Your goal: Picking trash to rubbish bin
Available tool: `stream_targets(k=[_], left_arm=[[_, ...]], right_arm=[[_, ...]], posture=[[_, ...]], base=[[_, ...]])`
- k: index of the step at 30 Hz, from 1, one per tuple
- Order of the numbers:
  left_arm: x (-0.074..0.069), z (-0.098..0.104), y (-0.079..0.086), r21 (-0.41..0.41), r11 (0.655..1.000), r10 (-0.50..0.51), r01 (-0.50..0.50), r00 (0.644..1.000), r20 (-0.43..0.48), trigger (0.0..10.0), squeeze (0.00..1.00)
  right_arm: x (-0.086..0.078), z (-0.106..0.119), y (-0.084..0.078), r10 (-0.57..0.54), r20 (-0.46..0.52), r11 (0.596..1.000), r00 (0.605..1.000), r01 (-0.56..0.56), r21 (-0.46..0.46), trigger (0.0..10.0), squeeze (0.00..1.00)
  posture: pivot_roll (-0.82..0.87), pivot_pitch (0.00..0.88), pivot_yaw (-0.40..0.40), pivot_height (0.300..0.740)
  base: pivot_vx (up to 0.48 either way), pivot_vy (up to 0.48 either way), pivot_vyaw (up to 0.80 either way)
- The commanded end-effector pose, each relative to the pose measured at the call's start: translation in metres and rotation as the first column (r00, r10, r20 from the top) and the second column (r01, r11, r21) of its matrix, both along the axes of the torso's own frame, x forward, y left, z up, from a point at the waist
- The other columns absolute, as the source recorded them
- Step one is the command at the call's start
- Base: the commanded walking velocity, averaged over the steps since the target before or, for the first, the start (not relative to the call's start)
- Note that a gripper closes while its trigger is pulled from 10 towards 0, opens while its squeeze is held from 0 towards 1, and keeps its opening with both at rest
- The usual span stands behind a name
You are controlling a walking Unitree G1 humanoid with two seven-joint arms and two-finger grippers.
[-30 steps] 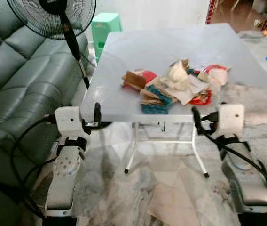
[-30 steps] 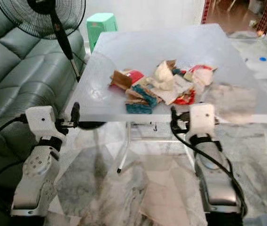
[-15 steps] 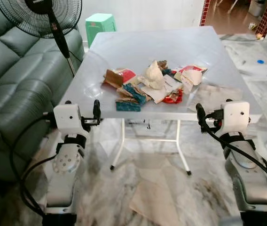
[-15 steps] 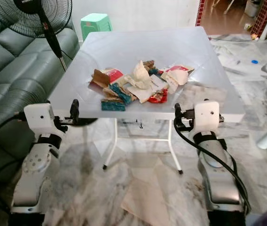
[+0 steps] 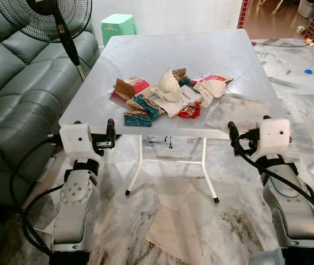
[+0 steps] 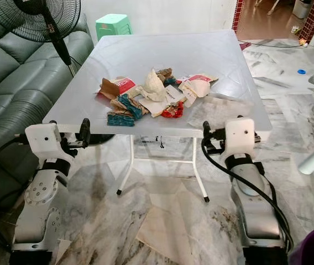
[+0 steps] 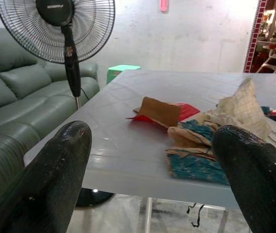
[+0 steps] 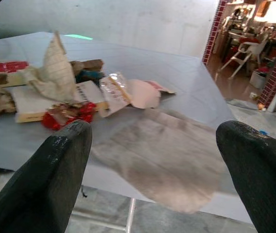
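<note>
Here, a heap of trash (image 5: 165, 96) at the middle of the grey tabletop (image 5: 173, 55). At the tabletop's near edge, left gripper (image 7: 152, 170) and right gripper (image 8: 152, 170), both spread wide and empty. Beside the tabletop, a standing fan (image 5: 49, 19) and green sofa (image 5: 13, 94).

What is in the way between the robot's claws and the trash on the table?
Nothing visible. Both the left gripper and right gripper are open at the table edge, with only bare tabletop and a flat pale sheet before the trash pile.
</note>
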State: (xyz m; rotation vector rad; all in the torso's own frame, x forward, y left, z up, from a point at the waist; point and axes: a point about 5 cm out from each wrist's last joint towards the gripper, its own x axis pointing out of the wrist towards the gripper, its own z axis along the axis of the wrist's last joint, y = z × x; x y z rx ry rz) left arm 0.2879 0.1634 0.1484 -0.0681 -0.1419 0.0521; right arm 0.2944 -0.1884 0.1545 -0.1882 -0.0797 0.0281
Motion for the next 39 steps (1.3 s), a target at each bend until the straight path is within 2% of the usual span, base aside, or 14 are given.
stream_targets(k=[1, 8, 18, 31, 37, 39], left_arm=[[0.001, 0.002, 0.005, 0.002, 1.000, 0.014, -0.014, 1.000, 0.008, 10.0, 0.00], [0.003, 0.004, 0.005, -0.014, 1.000, 0.008, -0.007, 1.000, 0.014, 10.0, 0.00], [-0.001, -0.007, -0.002, -0.005, 1.000, -0.015, 0.015, 1.000, -0.018, 10.0, 0.00], [0.002, -0.005, -0.004, -0.002, 1.000, -0.023, 0.023, 1.000, -0.014, 10.0, 0.00], [0.001, -0.009, -0.007, 0.000, 0.999, -0.040, 0.040, 0.999, -0.026, 10.0, 0.00], [0.002, -0.013, -0.010, -0.011, 0.998, -0.059, 0.059, 0.998, -0.036, 10.0, 0.00]], right_arm=[[0.001, 0.007, 0.004, 0.013, 0.028, 1.000, 1.000, -0.013, -0.001, 10.0, 0.00], [0.003, 0.010, 0.006, 0.014, 0.048, 1.000, 0.999, -0.013, -0.012, 10.0, 0.00], [0.003, 0.009, 0.011, 0.021, 0.055, 1.000, 0.998, -0.021, 0.005, 10.0, 0.00], [0.004, 0.010, 0.015, 0.029, 0.064, 0.999, 0.997, -0.031, 0.023, 10.0, 0.00], [0.005, 0.011, 0.022, 0.053, 0.072, 0.997, 0.996, -0.056, 0.052, 10.0, 0.00], [0.008, 0.010, 0.029, 0.064, 0.072, 0.996, 0.995, -0.068, 0.054, 10.0, 0.00]], posture=[[-0.05, 0.054, 0.056, 0.740], [-0.04, 0.048, 0.054, 0.740], [-0.04, 0.047, 0.054, 0.740], [-0.04, 0.052, 0.060, 0.740], [-0.04, 0.052, 0.060, 0.740], [-0.03, 0.052, 0.059, 0.740]], base=[[0.000, 0.000, 0.00], [0.000, 0.000, 0.00], [0.000, 0.000, 0.00], [0.000, 0.000, 0.00], [0.000, 0.000, 0.00], [0.000, 0.000, 0.00]])
